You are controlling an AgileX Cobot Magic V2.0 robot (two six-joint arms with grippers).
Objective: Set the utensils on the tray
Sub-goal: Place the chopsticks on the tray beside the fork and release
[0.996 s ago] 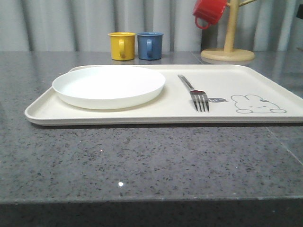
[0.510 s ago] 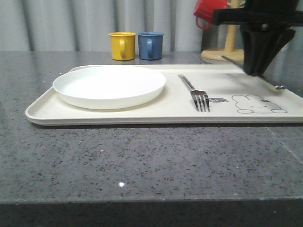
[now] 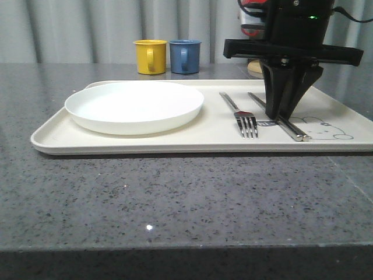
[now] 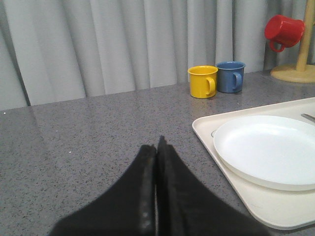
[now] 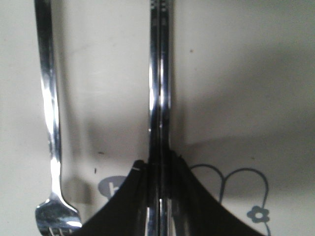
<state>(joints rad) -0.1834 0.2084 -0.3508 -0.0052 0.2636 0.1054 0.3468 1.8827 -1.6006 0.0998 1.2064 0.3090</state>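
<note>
Mostly grey speckled stone counter (image 3: 175, 198) w/ pleated curtain (image 3: 76, 29) behind.

A dark speckled stone countertop (image 3: 175, 198) spans the foreground, catching small glints of light. Pale grey pleated curtains (image 4: 123, 44) hang behind it.

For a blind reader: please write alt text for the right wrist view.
The right black end effector grips a pair of slim steel chopsticks over the cream rectangular tray. A shiny steel fork lies beside them on the tray.
</note>
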